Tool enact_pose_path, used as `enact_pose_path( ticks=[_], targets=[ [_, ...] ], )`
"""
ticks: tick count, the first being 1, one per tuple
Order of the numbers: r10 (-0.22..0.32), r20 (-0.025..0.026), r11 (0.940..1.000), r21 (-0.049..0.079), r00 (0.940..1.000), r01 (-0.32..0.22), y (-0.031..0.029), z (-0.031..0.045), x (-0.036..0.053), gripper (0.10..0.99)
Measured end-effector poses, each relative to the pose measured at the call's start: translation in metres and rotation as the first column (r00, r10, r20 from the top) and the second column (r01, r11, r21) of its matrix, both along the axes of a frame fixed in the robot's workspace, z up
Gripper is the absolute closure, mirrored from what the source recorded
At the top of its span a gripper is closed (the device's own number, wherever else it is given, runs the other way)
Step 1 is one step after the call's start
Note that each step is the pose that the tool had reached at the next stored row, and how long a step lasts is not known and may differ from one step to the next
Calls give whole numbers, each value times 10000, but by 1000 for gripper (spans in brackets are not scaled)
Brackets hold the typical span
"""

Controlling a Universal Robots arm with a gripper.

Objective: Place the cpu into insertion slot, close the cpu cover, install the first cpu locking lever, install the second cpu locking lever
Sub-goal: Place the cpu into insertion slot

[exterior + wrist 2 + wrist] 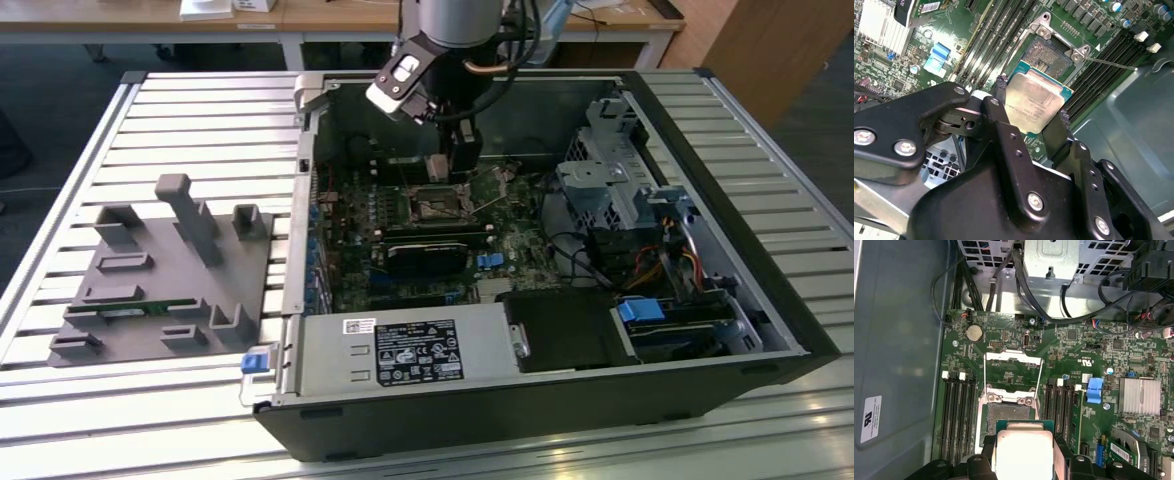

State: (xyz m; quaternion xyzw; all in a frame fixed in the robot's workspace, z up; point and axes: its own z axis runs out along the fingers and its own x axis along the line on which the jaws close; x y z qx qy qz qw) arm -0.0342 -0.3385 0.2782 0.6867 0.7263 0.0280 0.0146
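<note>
**Cpu** (1035, 102): held flat with its metal top facing the wrist. The gripper (1032, 100) pinches it by two opposite edges, jaws narrowed onto the chip, one black finger (1000, 90) on each side. The first wrist view shows the same grip.

**Insertion slot** (1050, 55): below the gripper and slightly ahead of the fingertips, with its contact field bare and nothing seated. The chip hangs clear of it. Its edges look roughly parallel to the socket frame.

**Cpu cover** (1014, 356): swung open on the far side of the socket from the gripper. Two thin locking levers (1040, 385) stand released, one on each side of the socket.

**Step in hand (judgement):** the first, placing the cpu. Cover and levers are not yet done.

**Placement calls for (judgement):**
- the chip centred over the socket and kept level
- a gentle, straight descent, since any tilt risks the contacts

Memory slots (958, 420) flank the socket, close beside the fingers. All of this sits inside the open computer case (747, 330).
</note>
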Motion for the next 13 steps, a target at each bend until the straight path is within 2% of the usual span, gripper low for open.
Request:
enact_pose_path(
  ticks=[13],
  targets=[
    [82, 0, 10000, 0, 10000, -82, 2, -35, 0, 549]
  ],
)
